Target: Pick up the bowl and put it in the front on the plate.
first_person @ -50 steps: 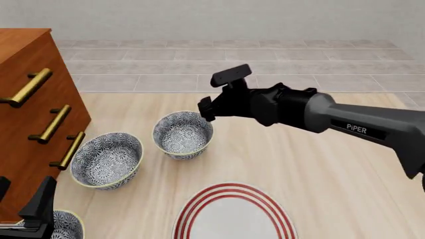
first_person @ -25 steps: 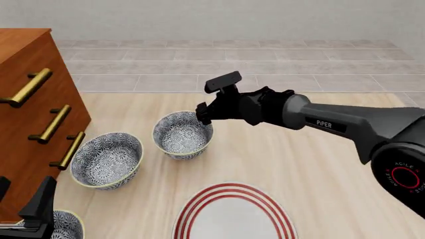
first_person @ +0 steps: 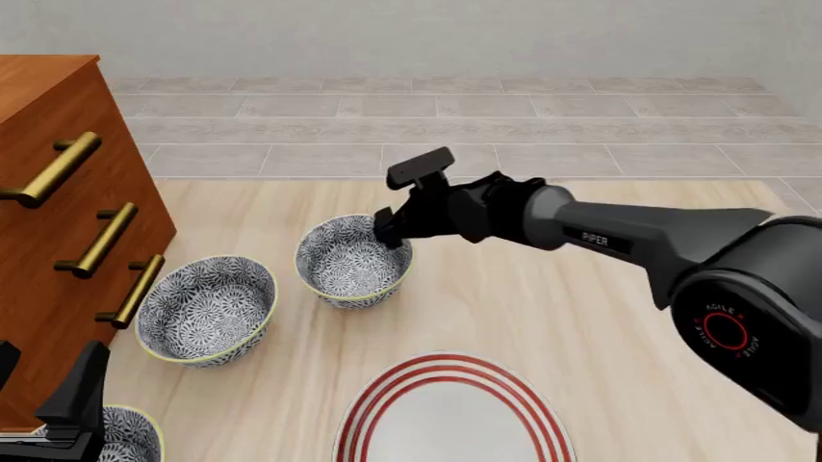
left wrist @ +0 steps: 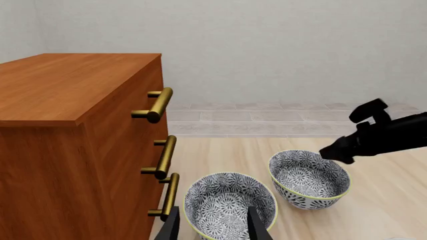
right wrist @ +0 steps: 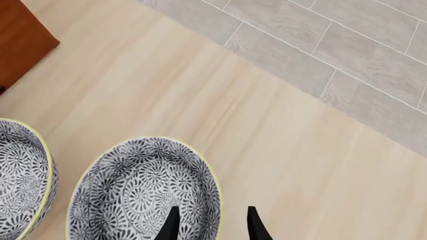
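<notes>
Three grey-and-white floral bowls stand left of centre. The farthest bowl (first_person: 353,260) (right wrist: 143,192) (left wrist: 309,179) has my right gripper (first_person: 385,229) (right wrist: 212,227) at its right rim. That gripper is open, with one finger inside the bowl and the other outside, so the rim sits between them. The white plate (first_person: 449,423) with red rings lies at the front edge, partly cut off. My left gripper (first_person: 71,409) (left wrist: 213,227) is open and low at the front left, holding nothing.
A second bowl (first_person: 206,308) (left wrist: 230,205) (right wrist: 23,180) sits in front of the left gripper. A third bowl (first_person: 129,435) shows at the bottom left corner. A wooden dresser (first_person: 64,212) (left wrist: 67,150) with brass handles stands along the left side. Grey tiled floor (first_person: 514,125) lies beyond the table.
My right gripper has moved left and down to the far bowl's right rim. The left arm and the bowls have not moved.
</notes>
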Robot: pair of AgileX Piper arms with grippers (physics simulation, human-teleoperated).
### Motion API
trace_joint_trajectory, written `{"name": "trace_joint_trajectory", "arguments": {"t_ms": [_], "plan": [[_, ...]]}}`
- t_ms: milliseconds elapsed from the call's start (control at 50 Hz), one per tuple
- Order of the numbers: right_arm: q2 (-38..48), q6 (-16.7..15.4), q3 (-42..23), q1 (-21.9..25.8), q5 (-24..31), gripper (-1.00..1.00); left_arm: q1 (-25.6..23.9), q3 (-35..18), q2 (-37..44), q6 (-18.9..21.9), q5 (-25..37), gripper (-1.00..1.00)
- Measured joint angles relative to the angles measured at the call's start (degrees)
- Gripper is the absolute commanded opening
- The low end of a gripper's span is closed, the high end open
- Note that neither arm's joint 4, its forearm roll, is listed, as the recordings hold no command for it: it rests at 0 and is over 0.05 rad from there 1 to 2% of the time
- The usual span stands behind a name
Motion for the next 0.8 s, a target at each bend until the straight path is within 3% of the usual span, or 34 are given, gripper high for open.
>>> {"name": "trace_joint_trajectory", "arguments": {"t_ms": [800], "plan": [[7.7,-1.0,-5.9,0.4,5.2,1.00,0.0,0.0,0.0,0.0,0.0,1.00]]}}
